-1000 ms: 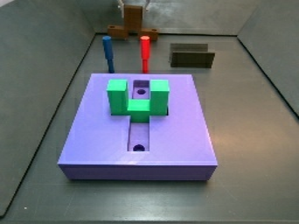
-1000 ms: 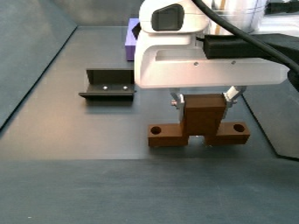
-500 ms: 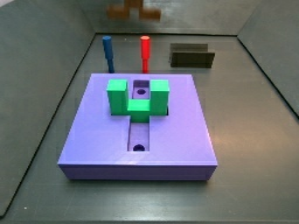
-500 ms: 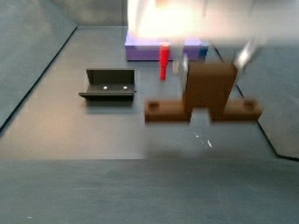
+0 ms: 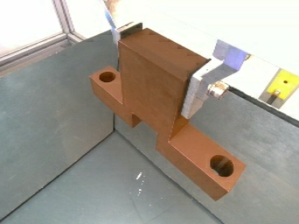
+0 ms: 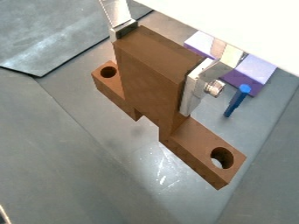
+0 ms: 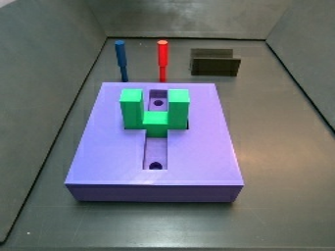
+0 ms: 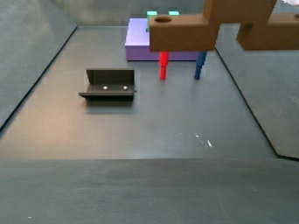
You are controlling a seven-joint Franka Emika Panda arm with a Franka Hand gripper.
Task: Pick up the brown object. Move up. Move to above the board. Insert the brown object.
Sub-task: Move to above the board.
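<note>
The brown object (image 5: 198,157) is an orange-brown bar with a round hole near each end and a tall block rising from its middle. My gripper (image 5: 162,66) is shut on that block, its silver fingers (image 5: 205,86) pressed on two opposite faces, as both wrist views show (image 6: 162,61). The piece hangs well above the grey floor. In a side view it (image 8: 239,22) shows at the top right edge, partly cut off, and the gripper itself is out of frame. The lavender board (image 7: 197,137) with its green U-shaped block (image 7: 153,108) lies apart from it and also shows in a side view (image 8: 138,39).
A red peg (image 7: 163,59) and a blue peg (image 7: 120,59) stand behind the board; they also show in a side view, red (image 8: 163,64) and blue (image 8: 200,63). The dark fixture (image 8: 108,85) stands on the floor, also in a side view (image 7: 216,64). Grey walls ring the floor.
The gripper has lifted the brown object off the floor, straight up. It rose from the floor to the top edge of one side view and left the other side view.
</note>
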